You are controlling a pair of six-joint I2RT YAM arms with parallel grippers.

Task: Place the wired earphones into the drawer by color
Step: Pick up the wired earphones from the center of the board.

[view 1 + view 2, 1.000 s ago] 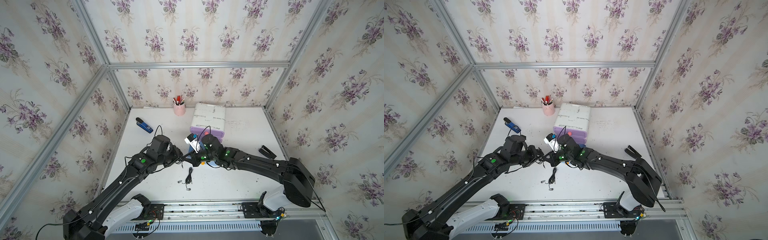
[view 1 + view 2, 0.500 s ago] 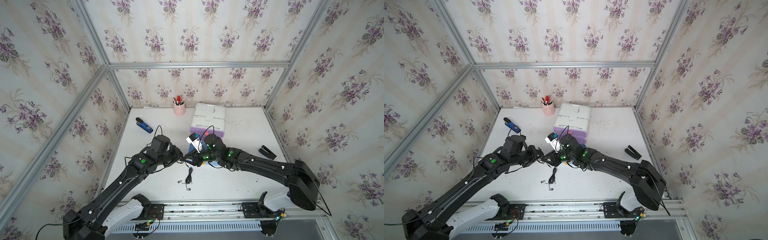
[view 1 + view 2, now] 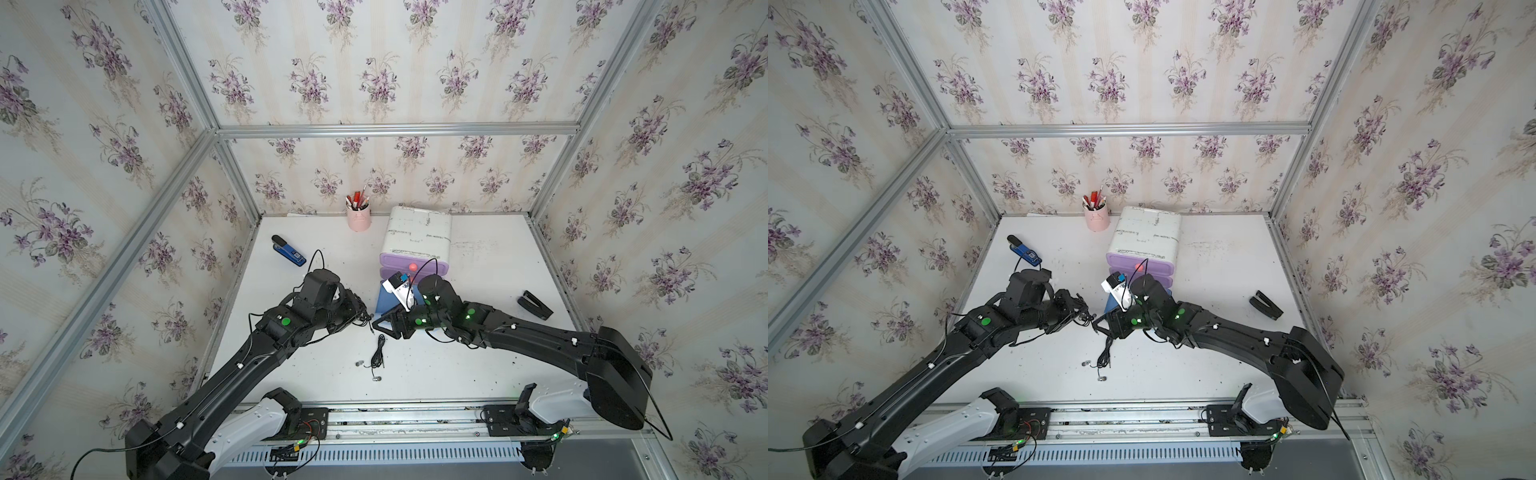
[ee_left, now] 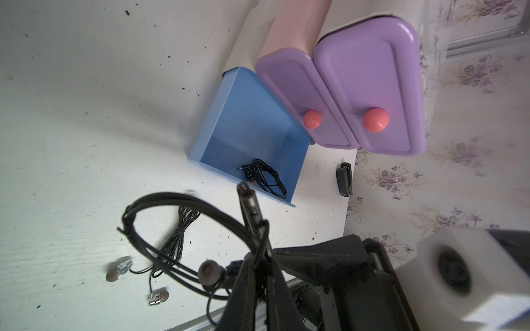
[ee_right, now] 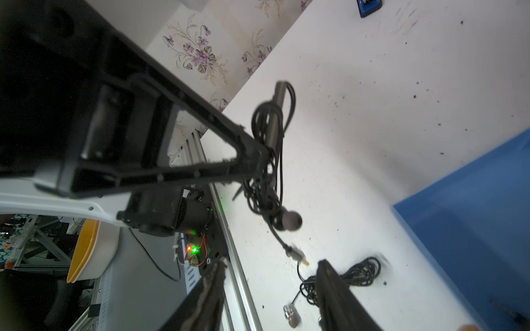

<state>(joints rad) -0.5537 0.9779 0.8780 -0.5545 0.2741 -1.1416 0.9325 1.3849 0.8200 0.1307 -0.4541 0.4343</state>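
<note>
Two grippers meet nose to nose over the middle of the table (image 3: 478, 365) in both top views. The left gripper (image 3: 365, 318) comes from the left and the right gripper (image 3: 380, 326) from the right. Both are just near of the pulled-out blue drawer (image 3: 380, 301) of the drawer unit (image 3: 419, 232). A second ago your right jaws were pinched together; now they have parted, which I read as the right letting go to your left.

In the left wrist view, your left gripper (image 4: 258, 275) is clamped on the black earphone bundle (image 4: 160, 197), which hangs clear of the table. One coiled black set (image 4: 266, 174) already lies in the blue drawer, and both purple drawers (image 4: 301, 94) are closed.

In the right wrist view, the right gripper's fingers (image 5: 335, 292) stand roughly half apart around nothing. The braided black earphones (image 5: 358, 272) lie on the table just beside them, near the drawer.

I judge the held bundle goes into the blue drawer next, leaving the braided pair for your right arm.
</note>
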